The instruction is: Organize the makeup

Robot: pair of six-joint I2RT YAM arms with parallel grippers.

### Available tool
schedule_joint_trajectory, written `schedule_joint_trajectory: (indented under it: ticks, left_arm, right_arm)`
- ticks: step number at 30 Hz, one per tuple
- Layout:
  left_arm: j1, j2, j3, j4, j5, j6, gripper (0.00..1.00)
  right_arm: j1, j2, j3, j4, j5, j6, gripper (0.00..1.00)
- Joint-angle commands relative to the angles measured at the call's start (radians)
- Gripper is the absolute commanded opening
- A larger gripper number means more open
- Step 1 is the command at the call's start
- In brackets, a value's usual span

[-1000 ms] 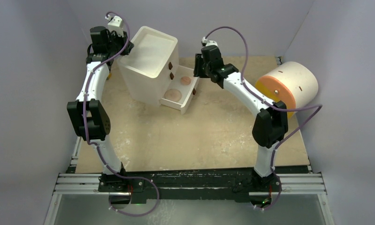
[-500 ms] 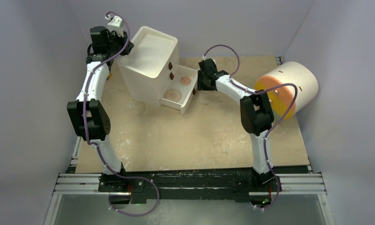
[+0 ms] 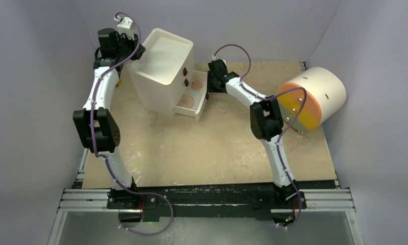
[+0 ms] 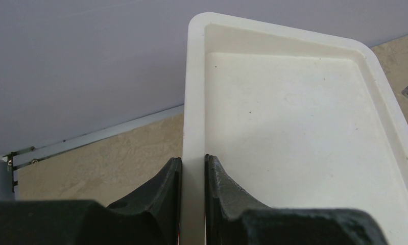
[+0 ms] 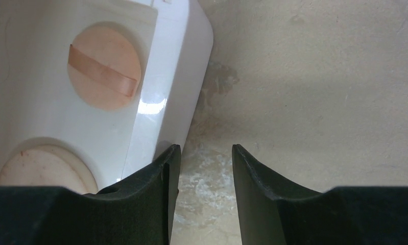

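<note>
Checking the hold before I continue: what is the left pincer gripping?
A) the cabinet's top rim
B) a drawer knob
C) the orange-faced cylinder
A: the left pincer has a finger on each side of the cabinet's top rim.

Your table [image 3: 201, 153] has a beige, marbled top with pale scuffed patches, and plain lavender-grey walls [image 3: 33, 102] close it in at the left, back and right. A black metal rail [image 3: 207, 195] runs along its near edge. A white drawer cabinet [image 3: 161, 61] stands toward the back left. The light is soft and even, the shadows faint.
</note>
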Motion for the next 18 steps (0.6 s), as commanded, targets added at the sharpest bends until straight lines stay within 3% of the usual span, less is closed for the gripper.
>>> schedule_joint_trajectory:
  ticks: [1, 8, 18]
  left_arm:
    - [-0.032, 0.093, -0.042, -0.246, 0.037, -0.011, 0.0]
    - [-0.038, 0.095, -0.041, -0.246, 0.034, -0.011, 0.0]
    - [-0.044, 0.1, -0.035, -0.246, 0.033, -0.011, 0.0]
  right_arm:
    - [0.095, 0.058, 0.124, 0.054, -0.105, 0.056, 0.46]
    - [0.133, 0.113, 0.183, 0.115, -0.167, 0.12, 0.46]
    - [0.155, 0.154, 0.165, 0.303, -0.385, 0.261, 0.48]
